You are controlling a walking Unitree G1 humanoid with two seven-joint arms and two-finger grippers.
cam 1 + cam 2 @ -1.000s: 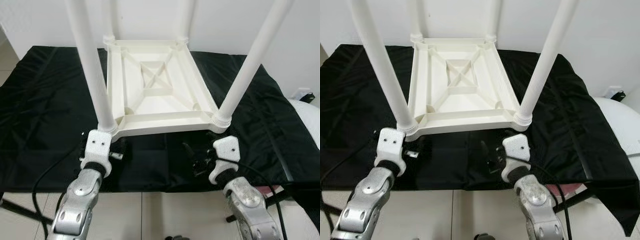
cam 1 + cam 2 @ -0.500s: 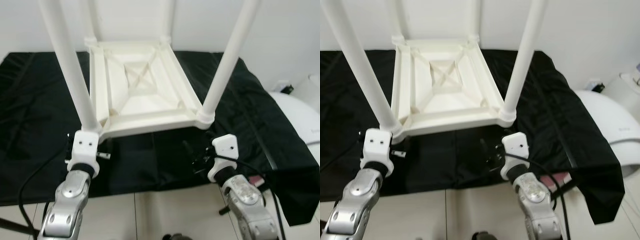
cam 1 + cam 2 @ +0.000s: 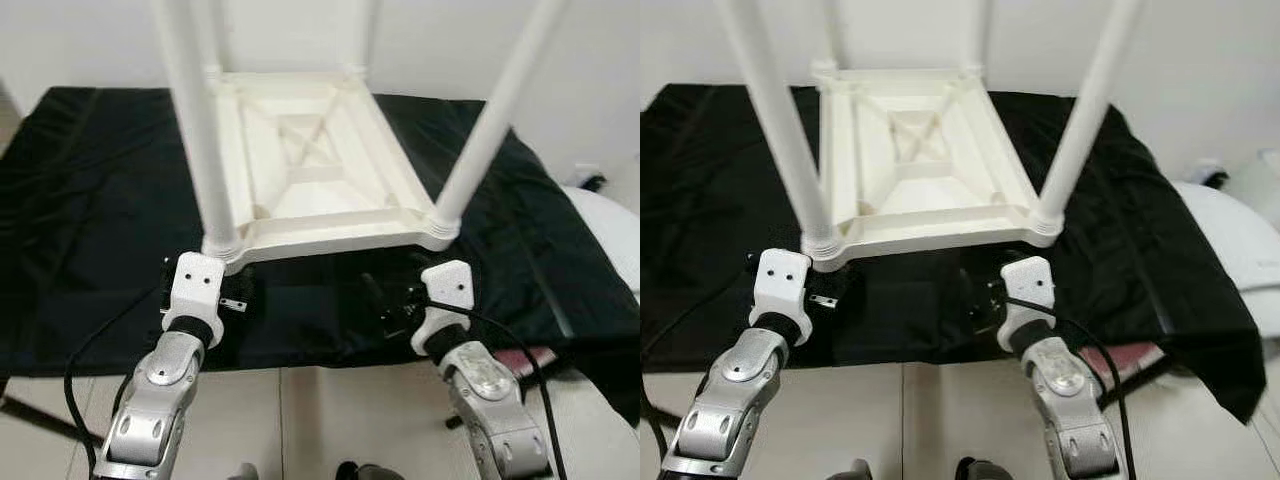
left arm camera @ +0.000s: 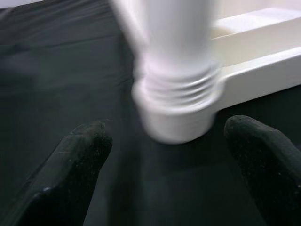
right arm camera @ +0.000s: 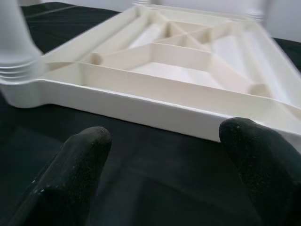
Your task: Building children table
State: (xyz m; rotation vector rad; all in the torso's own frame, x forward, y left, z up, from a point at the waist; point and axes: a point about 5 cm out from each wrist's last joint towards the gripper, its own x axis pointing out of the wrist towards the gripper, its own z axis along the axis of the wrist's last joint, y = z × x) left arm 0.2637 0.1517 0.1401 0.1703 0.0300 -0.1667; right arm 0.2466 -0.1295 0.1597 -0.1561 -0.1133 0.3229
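From the left eye view, a white plastic children's table (image 3: 320, 170) lies upside down on a desk covered with a black cloth (image 3: 90, 200), its ribbed underside facing up and its legs rising out of frame. The front-left leg (image 3: 200, 130) stands in the table's near-left corner and the front-right leg (image 3: 490, 130) in its near-right corner. The robot's left hand (image 3: 235, 300) sits just below the near-left corner of the table, and the right hand (image 3: 390, 305) sits below the table's near edge, a little inside the near-right corner. A black cable (image 3: 85, 370) trails down from the left arm, off the near side of the table.

The right eye view gives the same scene: the table's near rim (image 3: 930, 235) lies just beyond both white wrist housings, and a white rounded object (image 3: 1240, 250), too blurred to identify, sits well off the table's right side.

In the left wrist view, the left hand's two black fingers (image 4: 70, 169) are spread wide with nothing between them, flanking the threaded base of the leg socket (image 4: 176, 103) at the table's corner, not touching it.

In the right wrist view, the right hand's fingers (image 5: 70, 169) are likewise spread wide and empty, resting over the black cloth just short of the table's side rail (image 5: 155, 106).
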